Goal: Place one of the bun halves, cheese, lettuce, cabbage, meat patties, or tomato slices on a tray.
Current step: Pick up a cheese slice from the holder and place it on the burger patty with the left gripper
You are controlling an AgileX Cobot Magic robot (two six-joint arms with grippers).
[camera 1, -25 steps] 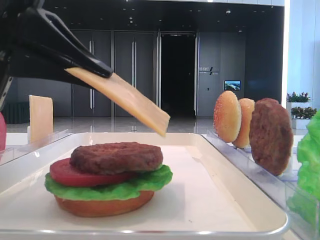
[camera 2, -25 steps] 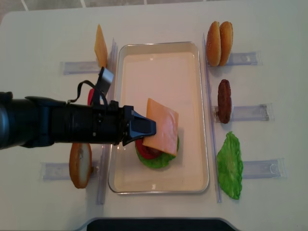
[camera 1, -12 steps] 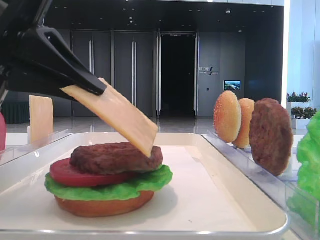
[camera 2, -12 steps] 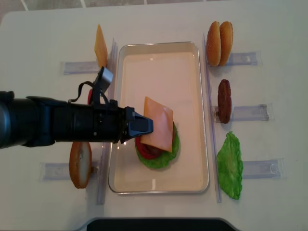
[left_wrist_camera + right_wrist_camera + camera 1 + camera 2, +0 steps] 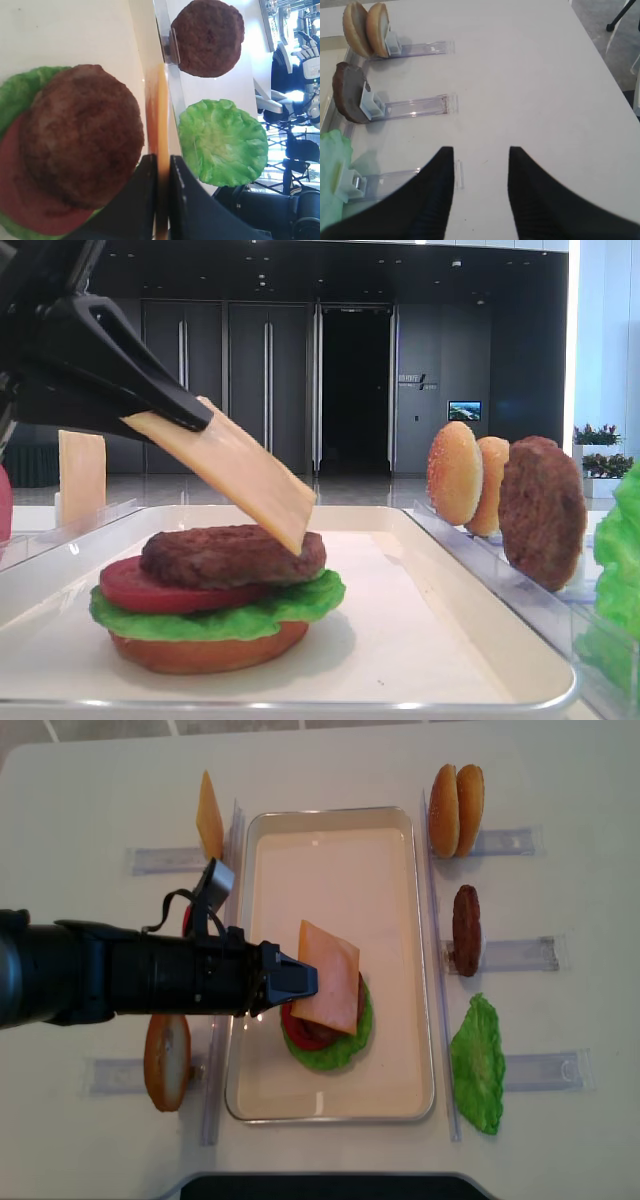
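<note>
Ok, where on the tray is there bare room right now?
The far half of the tray, between its top rim and the stacked burger, is bare. A narrower strip lies right of the stack. The middle is crowded: the left gripper holds the cheese slice there.

- Your left gripper point(image 5: 161, 172) pinches the cheese point(image 5: 156, 115) edge-on between its dark fingers point(image 5: 145, 200).
- A meat patty point(image 5: 80, 135) sits on tomato point(image 5: 20, 200) and lettuce point(image 5: 17, 95) on the tray point(image 5: 75, 30).
- Beyond the tray's rim, another patty point(image 5: 207, 37) and a lettuce leaf point(image 5: 222, 142) stand, apparently in clear racks.
</note>
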